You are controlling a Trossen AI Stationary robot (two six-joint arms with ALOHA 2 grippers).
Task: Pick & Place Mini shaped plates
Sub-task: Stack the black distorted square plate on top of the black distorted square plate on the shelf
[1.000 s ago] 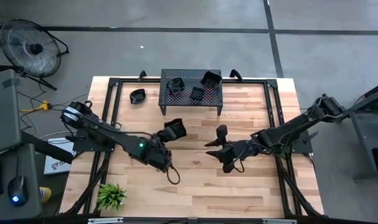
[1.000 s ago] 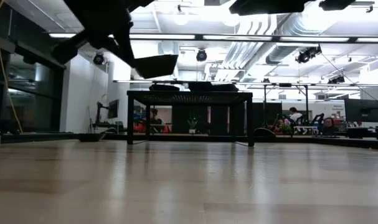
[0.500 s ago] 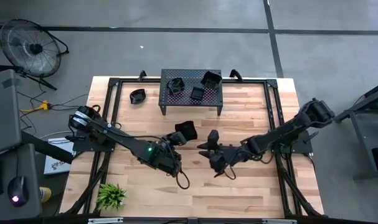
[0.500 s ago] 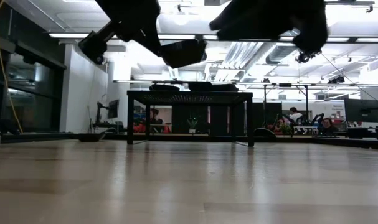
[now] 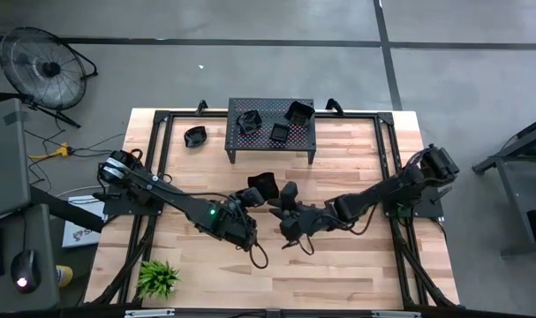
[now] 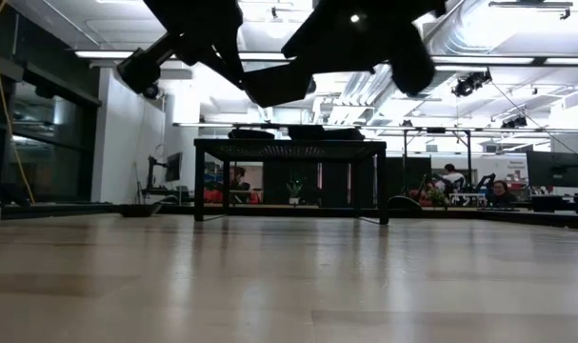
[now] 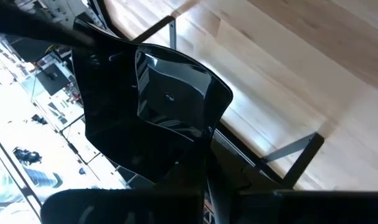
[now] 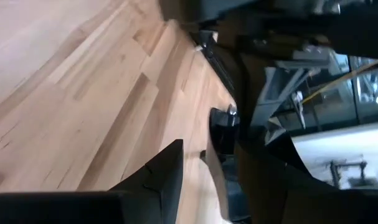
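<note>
My left gripper [image 5: 252,191] hangs over the middle of the table, shut on one glossy black, square-ish mini plate [image 5: 265,184], which also shows in the left wrist view [image 7: 176,99] and high up in the low view [image 6: 279,84]. My right gripper [image 5: 285,203] is open just right of that plate; whether it touches the plate I cannot tell. Three more mini plates [image 5: 248,121] [image 5: 279,132] [image 5: 299,111] rest on the black perforated stand [image 5: 272,143]. Another plate [image 5: 195,136] lies on the table left of the stand. My left gripper pinches the plate's rim on its left side [image 7: 123,134] between the two fingers, one dark finger [image 7: 95,99] lying along the edge. The fingers come from the table's left, slanting. The plate is lifted clear of the table and tilted, its hollow facing the wrist camera.
The stand [image 6: 289,151] sits at the table's far middle on thin legs. A small green plant [image 5: 159,278] stands at the near left corner. Black frame rails [image 5: 158,150] run along the table's left and right sides. Bare wood [image 5: 338,265] lies on the near side.
My left gripper carried the plate toward the table's right, then held still. My right gripper moved steadily toward the table's left, closing in on the held plate.
</note>
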